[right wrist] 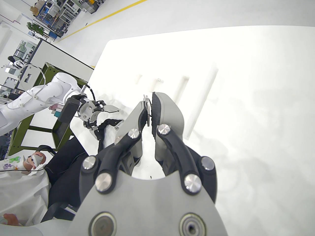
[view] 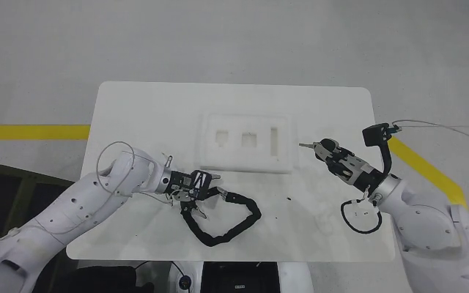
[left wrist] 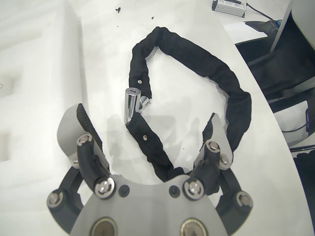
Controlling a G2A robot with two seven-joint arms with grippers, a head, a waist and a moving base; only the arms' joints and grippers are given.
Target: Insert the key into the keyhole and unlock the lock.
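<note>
Viewing remotely, I find my left gripper (left wrist: 147, 116) spread open over the black fabric-sleeved chain lock (left wrist: 209, 67), its silver cylinder (left wrist: 130, 104) uppermost, on the white table (view: 322, 227). My right gripper (right wrist: 149, 104) clamps the small metal key (right wrist: 147, 111), well apart.

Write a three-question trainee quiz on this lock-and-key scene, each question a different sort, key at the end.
1. True or false: the key already sits in the silver lock cylinder.
2. The left gripper is: A) open, B) shut on the key, C) shut on the silver lock cylinder.
3. Fill in: the key is pinched by the ___ gripper.
Key: 1 false; 2 A; 3 right gripper.
</note>
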